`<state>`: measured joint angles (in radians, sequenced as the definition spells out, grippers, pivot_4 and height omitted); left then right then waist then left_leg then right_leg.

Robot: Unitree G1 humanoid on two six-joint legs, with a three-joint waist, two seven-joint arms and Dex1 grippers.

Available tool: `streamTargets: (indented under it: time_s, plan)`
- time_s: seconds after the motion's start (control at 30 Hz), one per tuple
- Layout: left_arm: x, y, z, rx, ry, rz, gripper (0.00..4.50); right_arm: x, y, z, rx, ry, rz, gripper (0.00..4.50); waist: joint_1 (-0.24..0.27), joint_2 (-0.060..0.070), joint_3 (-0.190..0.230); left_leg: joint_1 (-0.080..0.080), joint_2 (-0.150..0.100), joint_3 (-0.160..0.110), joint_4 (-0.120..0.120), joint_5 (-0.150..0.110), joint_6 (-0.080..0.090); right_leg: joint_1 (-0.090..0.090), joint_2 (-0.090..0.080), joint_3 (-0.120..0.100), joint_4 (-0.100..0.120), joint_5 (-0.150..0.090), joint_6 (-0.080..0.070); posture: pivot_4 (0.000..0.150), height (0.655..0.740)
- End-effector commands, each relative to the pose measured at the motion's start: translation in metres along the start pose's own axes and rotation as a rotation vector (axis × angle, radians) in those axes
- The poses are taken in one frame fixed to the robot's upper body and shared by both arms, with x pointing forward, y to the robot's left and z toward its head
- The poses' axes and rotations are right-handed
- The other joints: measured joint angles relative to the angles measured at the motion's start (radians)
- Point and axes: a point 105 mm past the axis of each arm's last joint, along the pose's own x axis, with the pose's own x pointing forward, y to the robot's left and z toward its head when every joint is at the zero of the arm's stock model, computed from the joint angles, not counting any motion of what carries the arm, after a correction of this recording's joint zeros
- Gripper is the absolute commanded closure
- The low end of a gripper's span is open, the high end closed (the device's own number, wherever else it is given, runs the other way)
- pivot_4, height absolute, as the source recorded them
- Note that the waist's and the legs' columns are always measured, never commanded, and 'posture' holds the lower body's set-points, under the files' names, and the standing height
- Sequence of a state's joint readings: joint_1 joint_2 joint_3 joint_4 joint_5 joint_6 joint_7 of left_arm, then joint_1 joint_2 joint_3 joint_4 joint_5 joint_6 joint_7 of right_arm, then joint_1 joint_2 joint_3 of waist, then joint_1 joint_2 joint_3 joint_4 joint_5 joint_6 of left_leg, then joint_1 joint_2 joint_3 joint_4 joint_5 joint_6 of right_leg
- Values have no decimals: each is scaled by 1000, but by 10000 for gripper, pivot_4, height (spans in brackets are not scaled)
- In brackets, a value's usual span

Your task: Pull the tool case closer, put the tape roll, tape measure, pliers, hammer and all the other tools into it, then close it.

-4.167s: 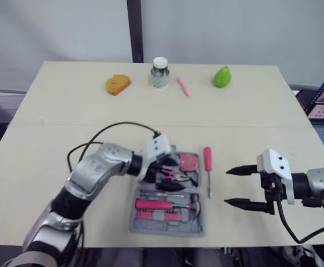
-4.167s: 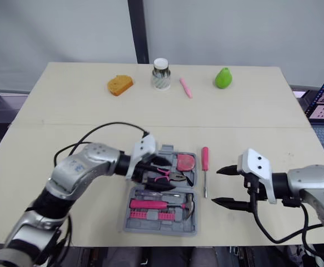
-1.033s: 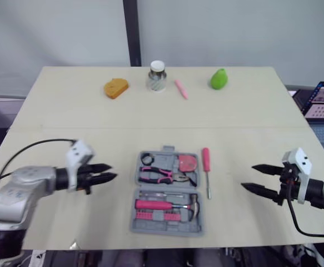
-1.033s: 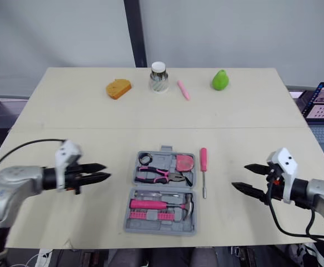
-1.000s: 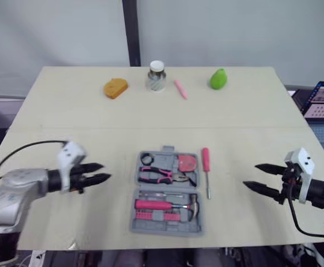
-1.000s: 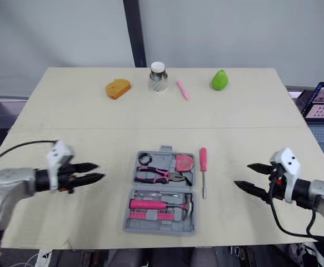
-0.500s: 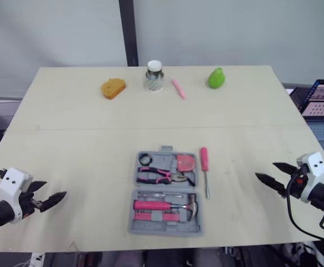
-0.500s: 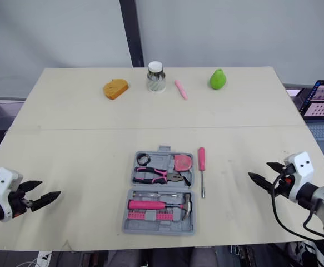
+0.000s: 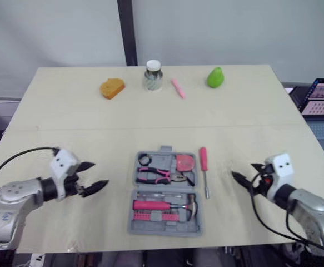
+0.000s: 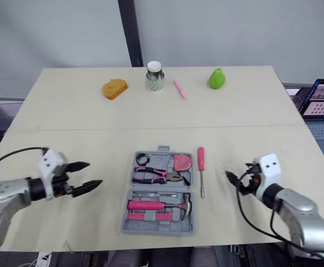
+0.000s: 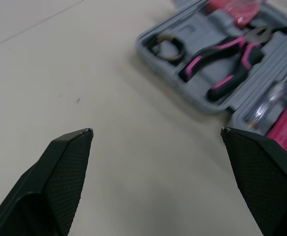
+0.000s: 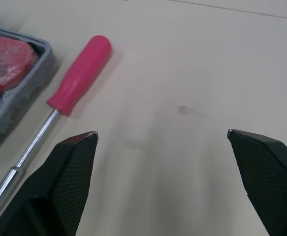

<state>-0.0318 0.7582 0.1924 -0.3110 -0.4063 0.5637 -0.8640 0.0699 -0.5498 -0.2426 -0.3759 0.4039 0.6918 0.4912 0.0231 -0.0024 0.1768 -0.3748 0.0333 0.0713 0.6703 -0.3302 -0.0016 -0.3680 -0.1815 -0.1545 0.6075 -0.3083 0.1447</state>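
The grey tool case (image 9: pixel 167 230) lies open near the table's front edge. Inside are a tape roll (image 9: pixel 145 159), pink-handled pliers (image 9: pixel 160 175), a pink tape measure (image 9: pixel 187 163) and a hammer (image 9: pixel 167 206). A pink-handled screwdriver (image 9: pixel 205 169) lies on the table just right of the case. My left gripper (image 9: pixel 99 173) hovers open to the left of the case, pointing at it. My right gripper (image 9: pixel 243 171) is open to the right of the screwdriver. The right wrist view shows the screwdriver (image 12: pixel 79 69) beyond the fingers (image 12: pixel 72 167); the left wrist view shows the pliers (image 11: pixel 227 54).
Along the far edge stand an orange sponge-like piece (image 9: pixel 111 88), a jar (image 9: pixel 153 75), a pink marker (image 9: pixel 178 88) and a green pear (image 9: pixel 215 77). A laptop (image 9: pixel 323 94) sits off the table's right side.
Both grippers have swung back in from the table's outer edges toward the case, still open. Four seconds ago the left gripper was inside the case at the pliers.
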Motion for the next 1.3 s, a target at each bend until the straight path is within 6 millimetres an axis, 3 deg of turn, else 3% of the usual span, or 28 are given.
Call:
streamTargets:
  time_s: [0.03,0.17,0.4,0.83,1.3]
  plan:
    - [21,-24,23,85,-55,-136,445,3,15,14,5,-25,-35,0,0,0,0,0,0,0,0,0,0,0,0,0,0,0,0,1500,7400]
    - [49,-52,42,169,-118,-302,445,16,36,14,45,-15,-73,0,0,0,0,0,0,2,-1,0,0,-3,0,2,2,0,0,1500,7400]
    - [68,-77,44,229,-125,-406,445,34,42,6,45,4,-165,0,-4,0,0,-1,0,7,-3,1,0,-8,1,7,2,0,0,1500,7400]
    - [80,-76,56,246,-224,-348,445,62,48,15,34,-39,-182,0,-4,0,0,-1,0,8,-3,1,0,-8,1,8,2,0,0,1500,7400]
    - [82,-74,55,233,-236,-315,445,75,57,9,36,-17,-159,0,-12,0,0,-1,0,8,-3,1,0,-8,1,8,2,0,0,1500,7400]
